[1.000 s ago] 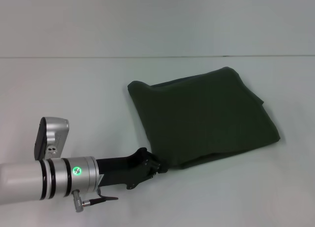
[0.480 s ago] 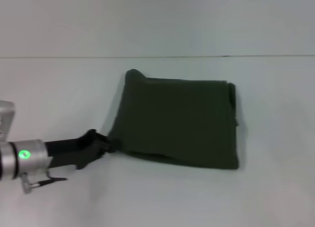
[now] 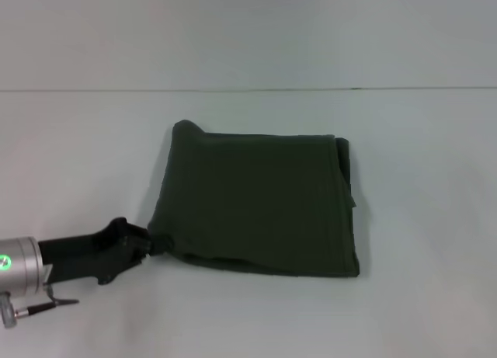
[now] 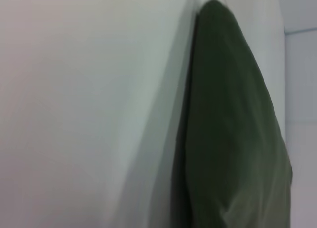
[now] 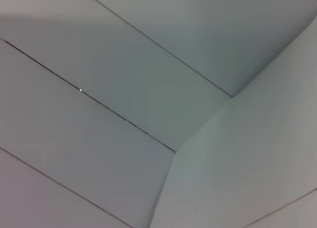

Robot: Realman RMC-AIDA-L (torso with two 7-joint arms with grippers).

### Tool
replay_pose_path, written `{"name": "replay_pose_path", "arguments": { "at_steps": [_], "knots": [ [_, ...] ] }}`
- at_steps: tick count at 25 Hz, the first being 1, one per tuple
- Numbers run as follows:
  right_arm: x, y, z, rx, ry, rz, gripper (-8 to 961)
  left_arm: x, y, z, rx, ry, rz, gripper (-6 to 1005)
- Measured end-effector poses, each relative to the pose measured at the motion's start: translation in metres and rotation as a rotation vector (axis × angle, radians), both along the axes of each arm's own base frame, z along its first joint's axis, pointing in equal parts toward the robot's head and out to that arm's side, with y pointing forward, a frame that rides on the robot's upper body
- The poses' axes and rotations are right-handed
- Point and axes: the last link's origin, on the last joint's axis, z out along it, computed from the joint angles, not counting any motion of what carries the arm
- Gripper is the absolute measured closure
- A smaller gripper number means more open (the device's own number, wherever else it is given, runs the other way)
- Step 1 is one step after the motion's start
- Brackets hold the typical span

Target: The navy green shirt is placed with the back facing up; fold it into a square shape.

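Note:
The navy green shirt (image 3: 260, 203) lies folded into a rough rectangle on the white table, plain dark olive cloth facing up. My left gripper (image 3: 153, 241) is shut on the shirt's near left corner, low over the table. In the left wrist view the shirt (image 4: 233, 129) fills the right side as a long dark fold, with none of my fingers showing. The right gripper is out of view; its wrist camera shows only pale walls.
The white table (image 3: 419, 296) stretches around the shirt on all sides, and its far edge (image 3: 248, 89) meets the pale wall behind. Nothing else lies on it.
My left gripper has pulled back to the left with the shirt's corner in it. The whole folded shirt has slid left and turned, so its edges now run squarer to the table.

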Motion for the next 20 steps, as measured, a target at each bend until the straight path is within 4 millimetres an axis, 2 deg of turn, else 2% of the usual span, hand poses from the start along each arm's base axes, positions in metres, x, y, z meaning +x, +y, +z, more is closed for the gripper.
{"name": "replay_pose_path", "arguments": {
  "at_steps": [5,12,17,20],
  "knots": [
    [0.0,0.0,0.0,0.001,0.008,-0.001,102,0.003,-0.01,-0.008,-0.025,-0.026,-0.013,973],
    [-0.001,0.0,0.0,0.001,0.011,-0.001,102,0.003,-0.015,-0.008,-0.022,-0.044,-0.024,972],
    [-0.001,0.001,0.0,0.003,0.009,-0.003,102,0.013,-0.02,0.0,-0.055,-0.07,-0.165,972],
    [-0.002,0.002,0.0,0.004,0.006,0.002,102,0.017,-0.023,0.008,-0.053,-0.081,-0.234,898]
  ]
}}
